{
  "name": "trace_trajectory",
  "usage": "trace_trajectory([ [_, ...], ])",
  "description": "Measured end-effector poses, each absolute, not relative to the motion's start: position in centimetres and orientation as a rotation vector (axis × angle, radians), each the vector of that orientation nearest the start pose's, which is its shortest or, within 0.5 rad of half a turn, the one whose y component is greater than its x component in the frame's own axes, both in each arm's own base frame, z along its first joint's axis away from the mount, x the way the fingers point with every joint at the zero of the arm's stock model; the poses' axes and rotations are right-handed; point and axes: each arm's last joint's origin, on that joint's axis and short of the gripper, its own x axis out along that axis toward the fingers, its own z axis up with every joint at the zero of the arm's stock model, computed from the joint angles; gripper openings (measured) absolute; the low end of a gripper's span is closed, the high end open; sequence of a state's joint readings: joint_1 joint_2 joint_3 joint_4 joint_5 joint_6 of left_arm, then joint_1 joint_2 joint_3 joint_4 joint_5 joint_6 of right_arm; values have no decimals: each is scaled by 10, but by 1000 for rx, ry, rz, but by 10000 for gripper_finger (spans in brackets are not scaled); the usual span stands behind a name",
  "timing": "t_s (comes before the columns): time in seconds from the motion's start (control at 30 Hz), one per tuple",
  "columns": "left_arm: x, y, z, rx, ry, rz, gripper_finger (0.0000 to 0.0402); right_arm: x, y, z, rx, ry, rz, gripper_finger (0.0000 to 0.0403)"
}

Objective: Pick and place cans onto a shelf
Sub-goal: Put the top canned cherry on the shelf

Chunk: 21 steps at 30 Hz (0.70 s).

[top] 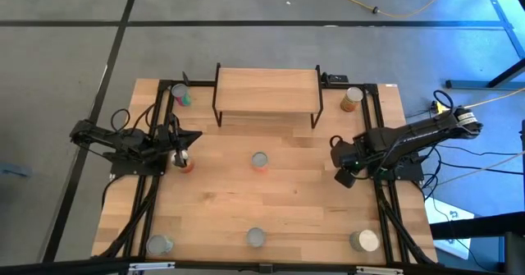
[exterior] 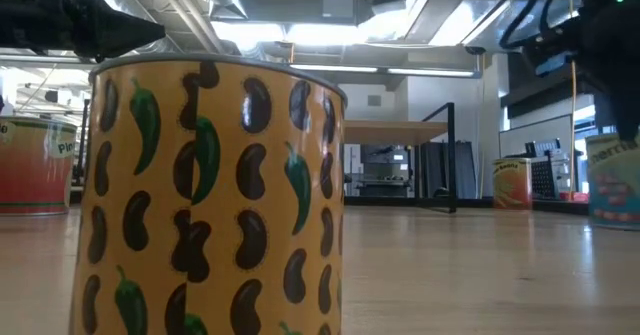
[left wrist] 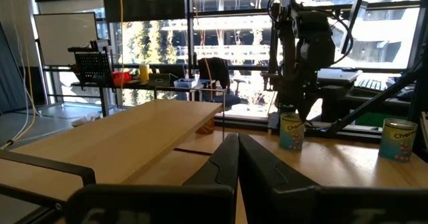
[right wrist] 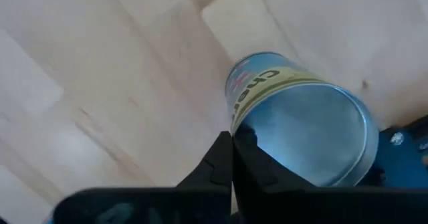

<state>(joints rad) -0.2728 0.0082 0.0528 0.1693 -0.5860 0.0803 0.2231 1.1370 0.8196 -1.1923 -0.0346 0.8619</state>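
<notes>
The shelf (top: 267, 86) stands at the table's far middle; its plank top (left wrist: 134, 134) shows close in the left wrist view. Several cans stand on the table. A teal-blue can (right wrist: 301, 127) stands upright under my right gripper (right wrist: 232, 147), which is shut and points down at the can's top rim. The right arm hides this can from above; the left wrist view shows the can (left wrist: 291, 132) under that arm. My left gripper (left wrist: 237, 154) waits shut and level at the table's left, beside an orange-red can (top: 185, 163). My right gripper's shut fingertips (right wrist: 224, 150) stand at the rim of the teal-blue can's silver top (right wrist: 235, 132), coming from above. I cannot tell whether they touch it. The can stands on the table.
Other cans stand at the far left (top: 182, 96), far right (top: 353, 98), centre (top: 260, 161), and along the near edge (top: 160, 244), (top: 256, 238), (top: 365, 240). A yellow bean-pattern can (exterior: 210, 195) fills the low view. Bare wood lies between centre and near edge.
</notes>
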Motion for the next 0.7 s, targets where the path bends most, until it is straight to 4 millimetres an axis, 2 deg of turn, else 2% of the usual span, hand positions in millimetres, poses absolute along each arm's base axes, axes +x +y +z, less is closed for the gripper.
trace_trajectory([
  [0.27, 89, -8, 196, -10, -182, 320, 0, 175, 34, 262, 624, 1379, -431, 1],
  [0.53, 89, -8, 196, -62, -189, 315, 0, 191, 25, 305, 541, 1410, -496, 0],
  [0.7, 88, -8, 198, -85, -178, 316, 0, 207, 17, 325, 495, 1401, -516, 0],
])
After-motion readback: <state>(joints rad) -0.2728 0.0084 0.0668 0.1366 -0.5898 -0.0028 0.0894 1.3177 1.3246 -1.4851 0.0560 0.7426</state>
